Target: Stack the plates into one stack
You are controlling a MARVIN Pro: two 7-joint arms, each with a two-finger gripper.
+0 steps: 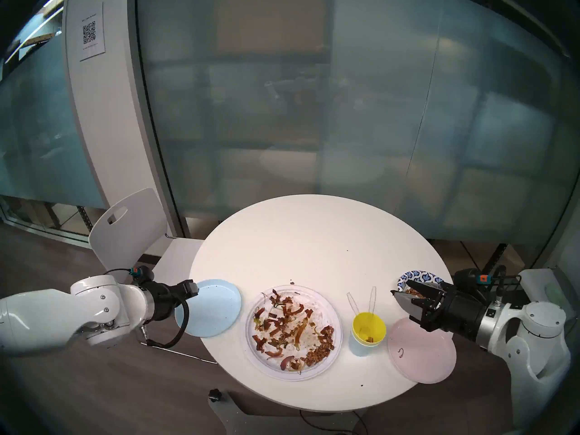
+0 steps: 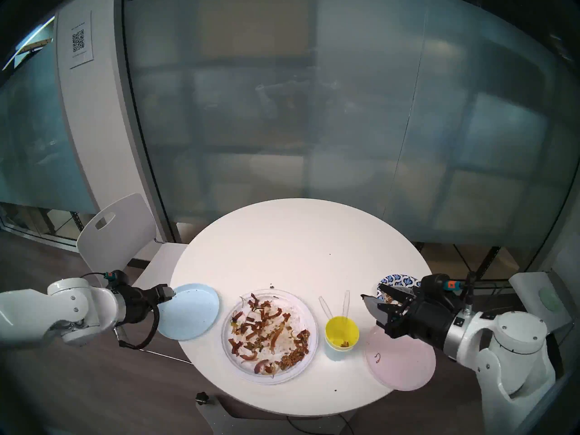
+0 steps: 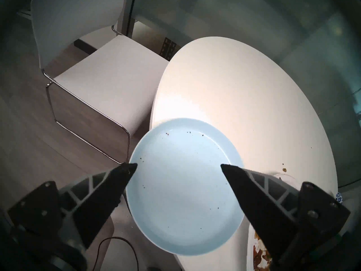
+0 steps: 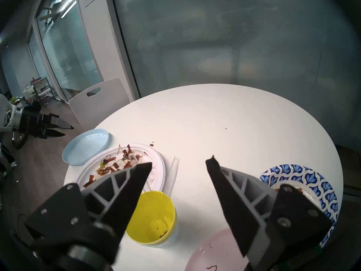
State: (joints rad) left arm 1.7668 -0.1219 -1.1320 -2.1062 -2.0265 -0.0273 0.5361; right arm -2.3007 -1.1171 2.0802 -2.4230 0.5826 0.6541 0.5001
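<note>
The right gripper (image 4: pixel 178 163) sits closest to the lens, jaws spread wide and holding nothing, raised above the table (image 1: pixel 314 236) near its right edge. Taking the yellow cup (image 1: pixel 368 328) as the reference: the gripper hangs just to the cup's right. The pale pink plate (image 1: pixel 422 351) lies to the cup's right, overhanging the table edge, and carries one small scrap. The blue-white patterned plate (image 4: pixel 304 176) lies beyond the pink one, further back, with crumbs on it. Two clear plastic utensils (image 1: pixel 361 299) stand in the cup, which is nested in a light blue cup (image 1: pixel 361 346). The large white plate (image 1: pixel 293 330) lies just left of the cup, covered with food scraps. The light blue plate (image 3: pixel 183 186) lies further left, projecting over the table edge. The left gripper (image 3: pixel 178 167) hovers over that plate, jaws fully apart, gripping nothing. No plate rests on another.
</note>
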